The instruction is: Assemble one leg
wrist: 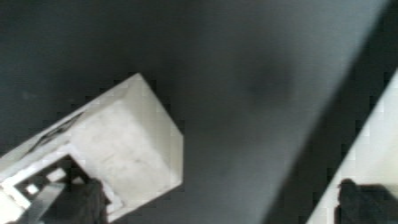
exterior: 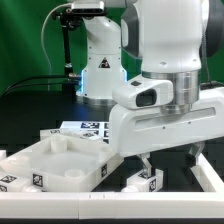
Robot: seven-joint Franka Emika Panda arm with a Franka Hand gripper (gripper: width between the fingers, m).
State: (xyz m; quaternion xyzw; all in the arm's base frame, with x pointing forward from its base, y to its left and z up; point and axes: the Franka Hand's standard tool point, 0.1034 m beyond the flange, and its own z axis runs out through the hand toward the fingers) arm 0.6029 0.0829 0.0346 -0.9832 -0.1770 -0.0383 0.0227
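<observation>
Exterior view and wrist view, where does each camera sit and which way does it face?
Exterior view: off the arm, low by the table, facing the arm's base across it; sees the tabletop, marker board and a leg; the arm and open gripper fill the foreground.
Wrist view: on the wrist, looking down past the gripper at the table and a white tagged block; only its dark fingertips show.
Shared: gripper and table; the block may be that leg, unclear.
</observation>
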